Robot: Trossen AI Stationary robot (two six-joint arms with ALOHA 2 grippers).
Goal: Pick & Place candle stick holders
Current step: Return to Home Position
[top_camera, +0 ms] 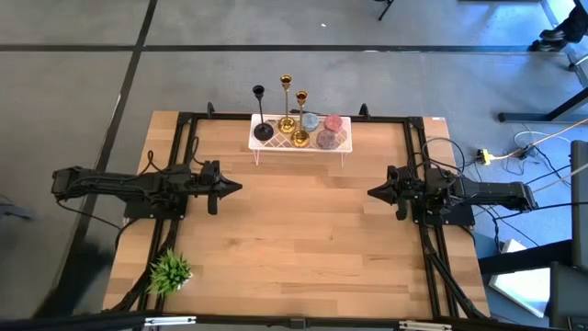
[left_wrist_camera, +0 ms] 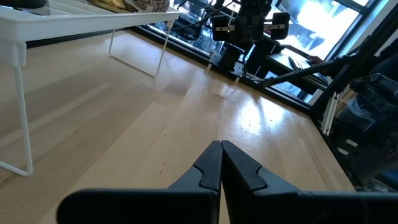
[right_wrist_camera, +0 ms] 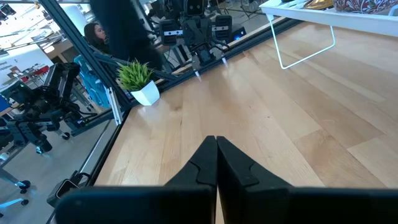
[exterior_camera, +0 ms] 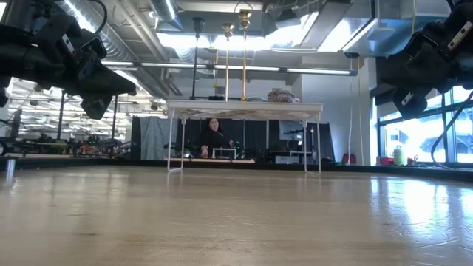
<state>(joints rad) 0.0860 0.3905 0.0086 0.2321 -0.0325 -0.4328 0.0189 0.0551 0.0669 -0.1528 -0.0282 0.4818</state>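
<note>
Though far from closed left gripper (top_camera: 235, 188) and closed right gripper (top_camera: 375, 192), candle stick holders (top_camera: 287, 122) upright on shelf (top_camera: 276, 147).

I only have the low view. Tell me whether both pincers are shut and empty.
Observer: Its wrist view shows the left pincer shut, with nothing in it.
Operator: Now the right one.
Observer: By its own wrist view, the right pincer is also shut and empty.
Operator: Count what is on the shelf.
Observer: From above, the white shelf carries one black candle stick holder, two gold holders and three patterned candles.
</note>
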